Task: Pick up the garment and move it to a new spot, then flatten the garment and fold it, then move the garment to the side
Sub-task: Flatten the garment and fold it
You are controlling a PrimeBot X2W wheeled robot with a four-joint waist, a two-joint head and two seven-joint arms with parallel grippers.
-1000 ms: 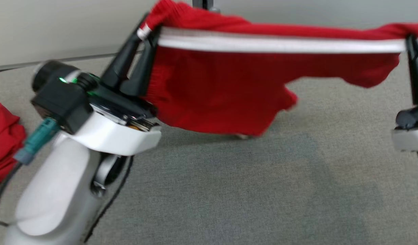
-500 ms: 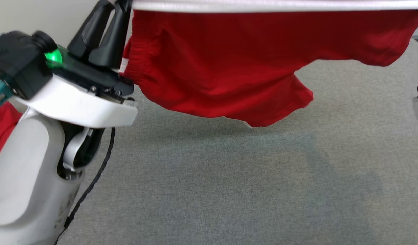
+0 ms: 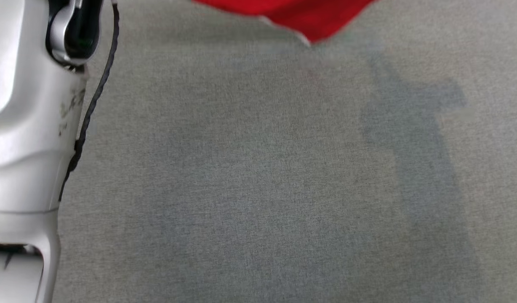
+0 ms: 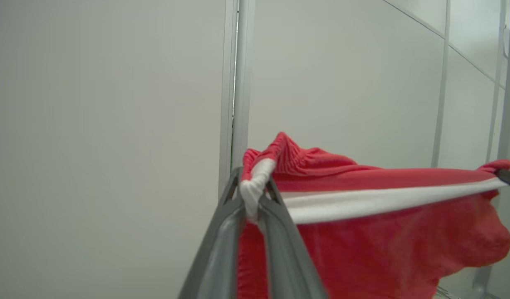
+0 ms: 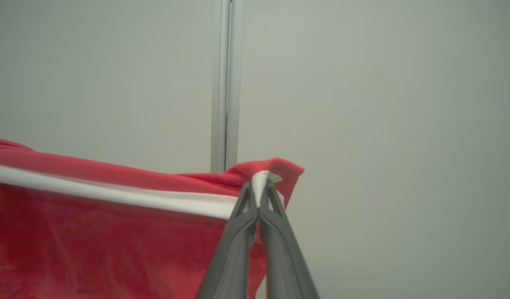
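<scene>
The garment is a pair of red shorts with a white stripe, held up in the air and stretched wide. In the left wrist view my left gripper [image 4: 251, 195] is shut on one end of the red shorts [image 4: 383, 245], pinching the white-striped edge. My right gripper [image 5: 260, 191] is shut on the other end of the red shorts [image 5: 105, 241]. The white stripe [image 4: 383, 201] runs taut between the two grips. In the head view only the lowest tip of the red shorts [image 3: 309, 17] hangs in at the top edge, above the grey surface [image 3: 262, 176].
My pale left forearm [image 3: 22, 126] with a black cable [image 3: 90, 105] rises along the left side of the head view. A pale wall with a vertical metal post [image 4: 234, 83] stands behind the shorts. A soft shadow [image 3: 418, 139] lies on the grey surface at right.
Both grippers have carried the shorts level through the air, so most of the cloth and both grippers have passed above the head view's top edge. The other red cloth at far left is out of the picture.
</scene>
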